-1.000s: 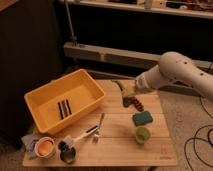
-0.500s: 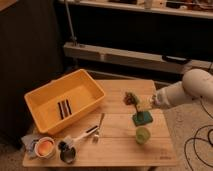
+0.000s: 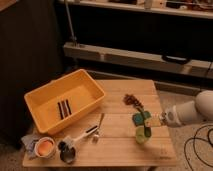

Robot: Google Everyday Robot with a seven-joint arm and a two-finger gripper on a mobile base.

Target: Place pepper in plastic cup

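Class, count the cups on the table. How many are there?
3: white cup and dark metal cup lower left; plastic cup lower right, gripper close beside it. None seems hidden.

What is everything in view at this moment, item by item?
table: one, light wood, centre
bin: one, yellow, table's left rear
sticks: three, dark, inside the bin
white cup: one, orange inside, front left corner
metal cup: one, dark, right of the white cup
utensils: count unclear, silvery, front middle
brown cluster: one, reddish-brown, right rear
sponge: one, green, right side
plastic cup: one, yellow-green, just in front of the sponge
pepper: one, held in the gripper
arm: one, white, entering from the right
gripper: one, beside the sponge's right edge, jaws shut
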